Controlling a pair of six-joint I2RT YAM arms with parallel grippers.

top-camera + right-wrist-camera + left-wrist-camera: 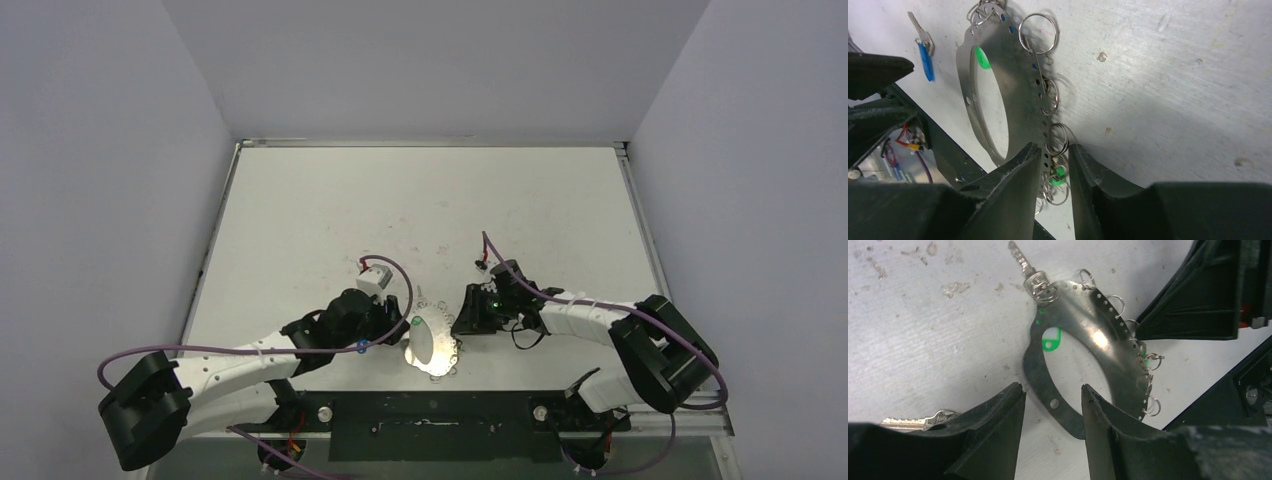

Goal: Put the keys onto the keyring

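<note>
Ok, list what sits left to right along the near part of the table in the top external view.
left gripper → the keyring → right gripper. The blue and green keys overlap the left arm and the keyring, so they are left out.

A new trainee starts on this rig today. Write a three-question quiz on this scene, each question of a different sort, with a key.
1. True or false: the blue-headed silver key lies on the white table, apart from the large flat silvery metal keyring.
2. What hangs along the keyring's perforated rim? A) small wire split rings B) a leather tag C) a chain
3. Fill in: the plastic key head showing through the keyring's opening is ____.
Key: 1 true; 2 A; 3 green.
</note>
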